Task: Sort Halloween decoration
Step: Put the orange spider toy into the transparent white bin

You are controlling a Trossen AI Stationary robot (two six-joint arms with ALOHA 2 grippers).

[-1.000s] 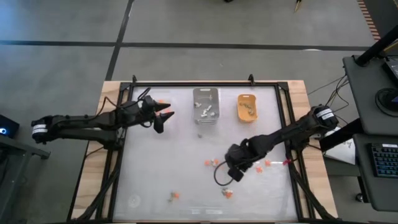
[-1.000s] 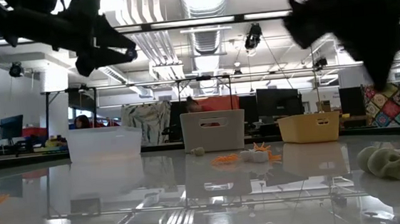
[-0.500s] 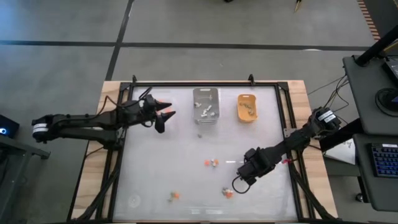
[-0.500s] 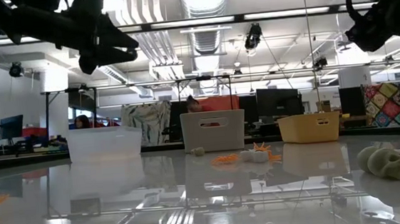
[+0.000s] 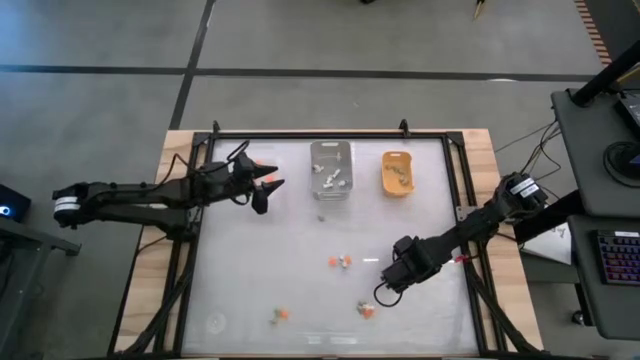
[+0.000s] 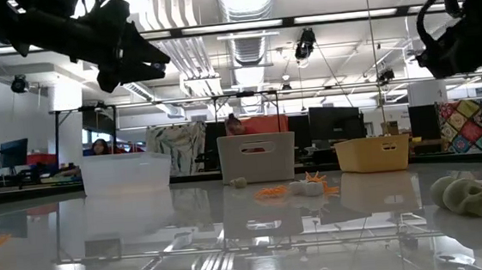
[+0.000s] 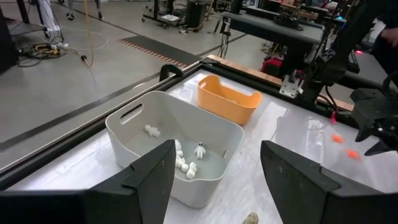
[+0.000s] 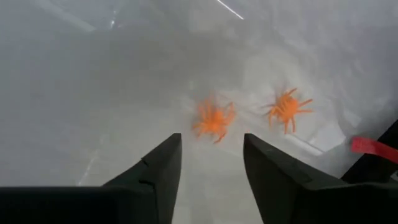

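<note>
On the tabletop [image 5: 250, 290], the grey tray [image 5: 331, 168] is the handiest landmark. It already holds a few white figures [image 7: 186, 163], and the orange-yellow tray [image 5: 398, 173] just beside it, on the right arm's side, seems to hold a few pieces too, so the sorting looks partly done.

Much is left. A small pale piece [image 5: 321, 217] lies near the grey tray's front. Well in front of the grey tray, loose orange and pale trinkets [image 5: 341, 262] lie mid-table, with more [image 5: 367, 311] toward the front edge.

Well away from the grey tray toward the front right, the right gripper [image 5: 392, 291] hangs low with its fingers apart and empty. Two orange spiders [image 8: 213, 119] lie on the surface just ahead of them.

Beside the grey tray on its other side, the left gripper [image 5: 268, 187] waits above the tabletop, fingers partly open, holding nothing.
</note>
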